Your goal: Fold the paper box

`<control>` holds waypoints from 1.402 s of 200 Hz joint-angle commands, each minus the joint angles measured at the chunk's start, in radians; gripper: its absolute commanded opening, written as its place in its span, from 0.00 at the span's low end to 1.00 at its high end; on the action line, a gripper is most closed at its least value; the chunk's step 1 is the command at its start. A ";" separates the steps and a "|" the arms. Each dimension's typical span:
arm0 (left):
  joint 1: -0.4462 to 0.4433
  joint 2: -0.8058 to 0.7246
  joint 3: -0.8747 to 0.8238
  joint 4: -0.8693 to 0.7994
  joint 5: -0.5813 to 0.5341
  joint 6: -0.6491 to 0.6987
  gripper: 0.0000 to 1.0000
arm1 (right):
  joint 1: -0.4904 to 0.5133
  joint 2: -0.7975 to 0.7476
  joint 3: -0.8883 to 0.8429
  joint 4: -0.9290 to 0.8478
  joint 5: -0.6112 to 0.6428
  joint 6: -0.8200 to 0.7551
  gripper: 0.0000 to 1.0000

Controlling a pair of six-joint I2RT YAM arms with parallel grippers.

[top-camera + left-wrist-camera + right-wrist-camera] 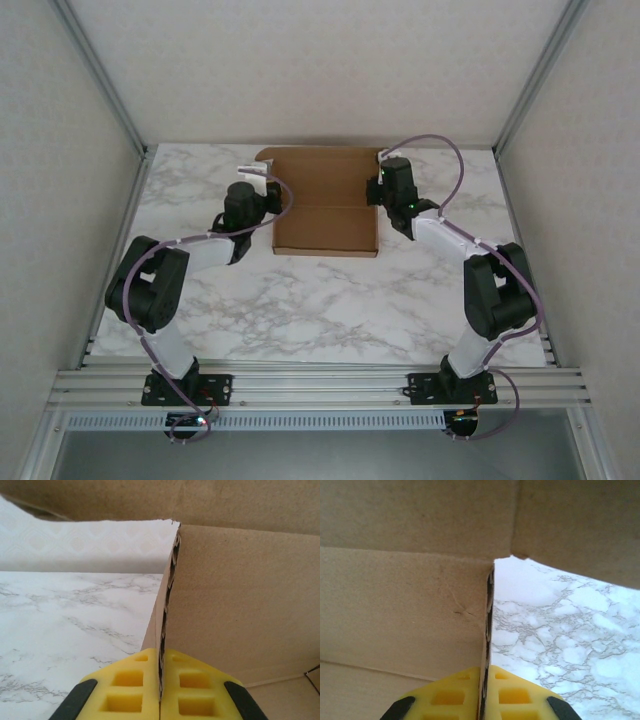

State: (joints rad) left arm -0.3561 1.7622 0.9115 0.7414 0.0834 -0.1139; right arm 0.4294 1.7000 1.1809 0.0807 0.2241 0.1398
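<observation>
The paper box is a brown cardboard sheet lying at the back middle of the marble table, with a fold line across it. My left gripper is at its left edge. In the left wrist view the yellow pads of the left gripper are shut on a raised side flap of the paper box, seen edge-on. My right gripper is at the right edge. There the right gripper is pinched shut on the upright right side flap of the paper box.
The marble table stretches open in front of the box. White enclosure walls stand at the left, right and back. An aluminium rail with both arm bases runs along the near edge.
</observation>
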 commanded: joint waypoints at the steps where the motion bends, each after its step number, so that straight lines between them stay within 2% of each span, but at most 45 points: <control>1: -0.070 -0.044 -0.029 0.127 0.110 -0.037 0.00 | 0.065 -0.004 -0.038 0.099 -0.087 0.064 0.10; 49: -0.073 -0.081 -0.198 0.362 0.114 -0.022 0.00 | 0.064 -0.042 -0.223 0.346 -0.118 0.054 0.12; 83: -0.091 -0.106 -0.281 0.463 0.112 -0.004 0.00 | 0.069 -0.072 -0.326 0.467 -0.125 0.106 0.12; 141: -0.164 -0.158 -0.358 0.410 0.032 0.030 0.00 | 0.129 -0.130 -0.420 0.523 -0.075 0.127 0.10; 213: -0.191 -0.208 -0.513 0.515 -0.014 0.001 0.00 | 0.171 -0.187 -0.533 0.566 -0.034 0.119 0.10; 280: -0.222 -0.197 -0.516 0.544 -0.082 0.030 0.00 | 0.176 -0.185 -0.595 0.643 -0.046 0.139 0.11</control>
State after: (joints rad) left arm -0.5247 1.5703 0.3824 1.2327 -0.0776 -0.0849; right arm 0.5488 1.5124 0.5995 0.7097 0.3073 0.2558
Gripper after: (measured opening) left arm 0.054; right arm 0.104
